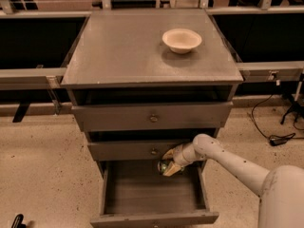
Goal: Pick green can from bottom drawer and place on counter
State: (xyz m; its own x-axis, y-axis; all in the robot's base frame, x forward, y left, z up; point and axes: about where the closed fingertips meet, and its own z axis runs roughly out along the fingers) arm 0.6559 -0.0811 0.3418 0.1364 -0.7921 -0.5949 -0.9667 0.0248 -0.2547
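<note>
End effector [169, 162] clamps green can [163, 166] over bottom drawer [142, 194].

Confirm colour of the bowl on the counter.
Cream bowl, camera view; end effector hangs over the bottom drawer.

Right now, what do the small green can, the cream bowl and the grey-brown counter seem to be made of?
Small shiny green can, at the gripper at the back of the open bottom drawer: probably metal, since it glints. Round cream bowl: matte, perhaps ceramic or plastic; unclear. Flat grey-brown counter: seemingly wood, matte, faintly scuffed.
</note>
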